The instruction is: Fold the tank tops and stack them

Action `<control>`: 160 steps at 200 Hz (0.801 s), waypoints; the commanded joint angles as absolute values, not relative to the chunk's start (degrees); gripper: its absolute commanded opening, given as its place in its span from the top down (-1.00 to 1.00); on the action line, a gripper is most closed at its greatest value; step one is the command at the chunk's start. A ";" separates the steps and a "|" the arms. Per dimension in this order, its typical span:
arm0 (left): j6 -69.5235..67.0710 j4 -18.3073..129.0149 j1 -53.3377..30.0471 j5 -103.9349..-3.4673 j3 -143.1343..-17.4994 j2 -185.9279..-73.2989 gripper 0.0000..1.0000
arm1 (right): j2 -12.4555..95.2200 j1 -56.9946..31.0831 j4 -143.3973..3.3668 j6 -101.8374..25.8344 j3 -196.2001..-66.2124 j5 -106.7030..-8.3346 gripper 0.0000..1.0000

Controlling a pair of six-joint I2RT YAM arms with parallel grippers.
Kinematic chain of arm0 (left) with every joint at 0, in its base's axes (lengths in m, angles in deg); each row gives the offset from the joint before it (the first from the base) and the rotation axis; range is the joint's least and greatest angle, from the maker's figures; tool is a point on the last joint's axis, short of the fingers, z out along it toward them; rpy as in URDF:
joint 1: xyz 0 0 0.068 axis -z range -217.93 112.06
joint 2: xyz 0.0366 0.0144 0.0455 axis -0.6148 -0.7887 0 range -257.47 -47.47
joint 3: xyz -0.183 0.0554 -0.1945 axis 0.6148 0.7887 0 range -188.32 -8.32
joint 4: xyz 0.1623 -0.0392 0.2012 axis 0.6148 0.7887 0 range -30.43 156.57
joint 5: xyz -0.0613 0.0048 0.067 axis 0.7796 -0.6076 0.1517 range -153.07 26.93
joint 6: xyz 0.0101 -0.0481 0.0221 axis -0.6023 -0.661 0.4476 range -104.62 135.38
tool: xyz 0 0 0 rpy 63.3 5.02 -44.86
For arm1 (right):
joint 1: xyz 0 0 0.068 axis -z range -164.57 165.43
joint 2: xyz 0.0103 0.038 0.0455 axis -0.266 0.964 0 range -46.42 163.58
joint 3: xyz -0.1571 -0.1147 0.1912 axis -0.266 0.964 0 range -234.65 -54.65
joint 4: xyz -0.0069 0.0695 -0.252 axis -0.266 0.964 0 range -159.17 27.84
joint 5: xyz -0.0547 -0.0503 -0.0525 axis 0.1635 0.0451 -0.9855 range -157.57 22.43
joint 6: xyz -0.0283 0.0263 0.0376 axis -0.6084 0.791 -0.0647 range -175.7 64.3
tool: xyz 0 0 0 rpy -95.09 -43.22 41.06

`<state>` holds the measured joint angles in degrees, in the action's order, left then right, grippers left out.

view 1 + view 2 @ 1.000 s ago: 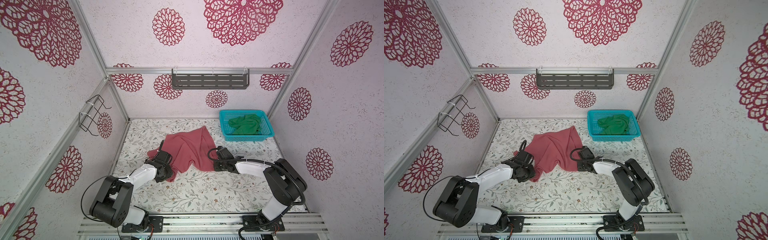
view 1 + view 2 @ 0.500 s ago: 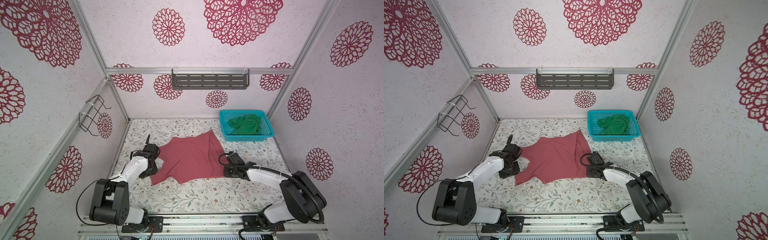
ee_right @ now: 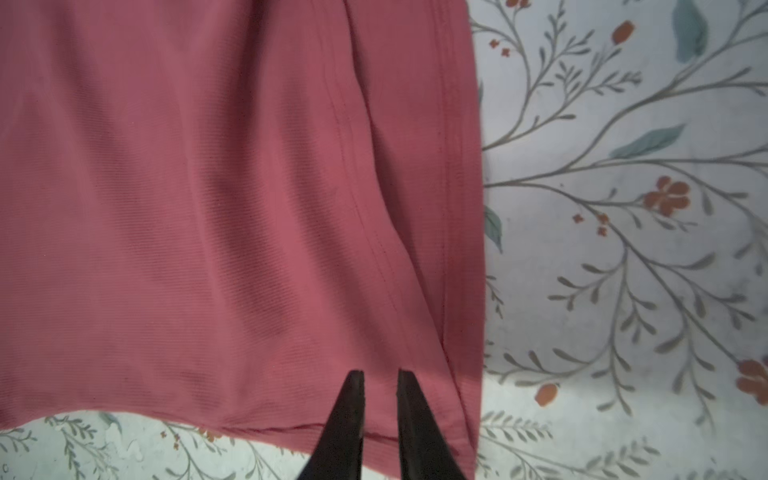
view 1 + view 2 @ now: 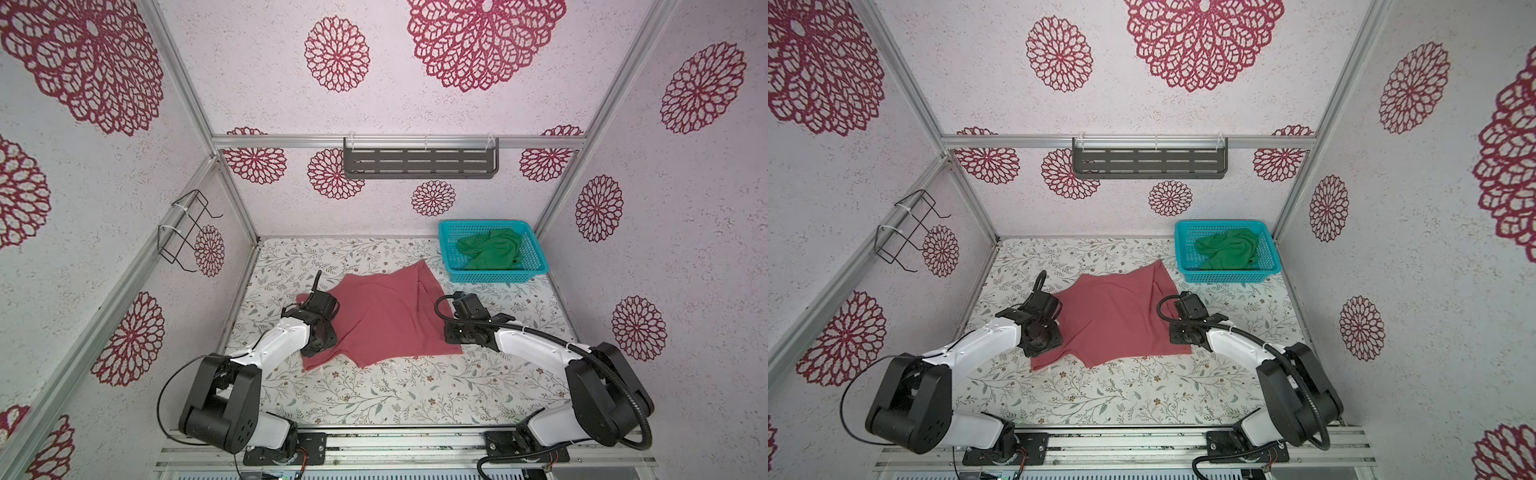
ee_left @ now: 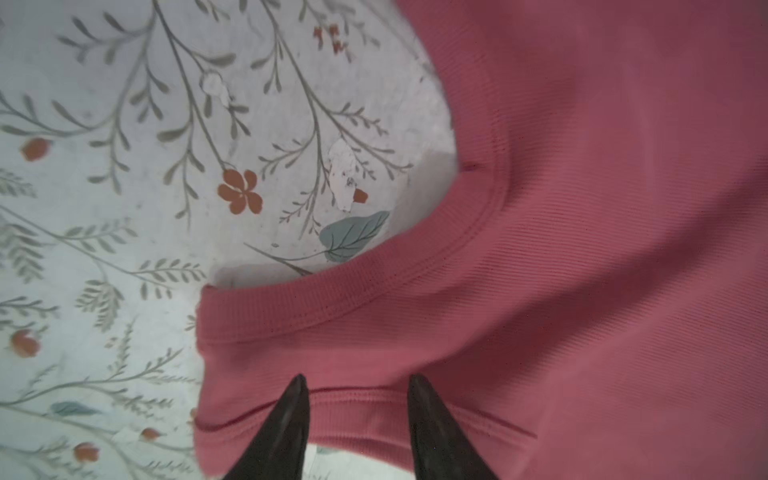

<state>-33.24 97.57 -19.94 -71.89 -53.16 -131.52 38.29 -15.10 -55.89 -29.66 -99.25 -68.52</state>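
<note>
On the table, pink tank top flat, room off near edge

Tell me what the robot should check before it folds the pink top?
1. Pink top spread on the table: ok.
2. Pink top smooth: not ok, a fold runs along the side by the right gripper.
3. Left gripper open over a strap: ok.
4. Right gripper open: ok, jaws slightly apart over the hem.
5. Both straps flat: cannot tell; in both top views the left arm hides part of that end.
6. Green top out of the way in the basket: ok, crumpled.
</note>
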 commanded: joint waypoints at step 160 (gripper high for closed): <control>-22.10 105.70 -27.59 -85.88 -59.12 -133.52 0.06 | 20.86 -10.67 -39.93 -32.17 -96.16 -63.59 0.43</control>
<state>-26.42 99.80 -26.43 -80.11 -57.09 -135.13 19.99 -13.83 -44.85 -25.53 -88.24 -63.71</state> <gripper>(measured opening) 0.460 0.277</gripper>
